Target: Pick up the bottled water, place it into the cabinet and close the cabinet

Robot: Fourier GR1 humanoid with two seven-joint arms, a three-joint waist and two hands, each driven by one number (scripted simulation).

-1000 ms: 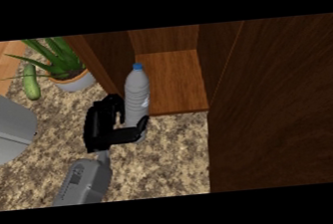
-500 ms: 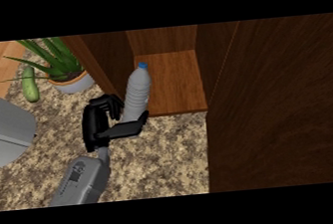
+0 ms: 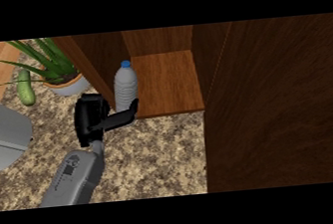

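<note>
left hand point(image 3: 96, 117): fingers uncurled, drawn back | bottled water point(image 3: 126, 90): freed, upright at cabinet's front left edge

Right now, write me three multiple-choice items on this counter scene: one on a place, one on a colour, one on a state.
1. Where does the bottled water stand?
A. In front of the cabinet, at its left edge
B. Beside the cucumber
C. On the grey appliance

2. What colour is the bottle's cap?
A. Red
B. Blue
C. White

3. How is the left robot hand?
A. Curled round the bottle
B. Open, thumb toward the bottle's base
C. Resting on the plant

Key: 1 A, the bottle is upright in front of the wooden shelf by the left wall. 2 B, the cap shows blue. 3 B, its fingers do not wrap the bottle.
</note>
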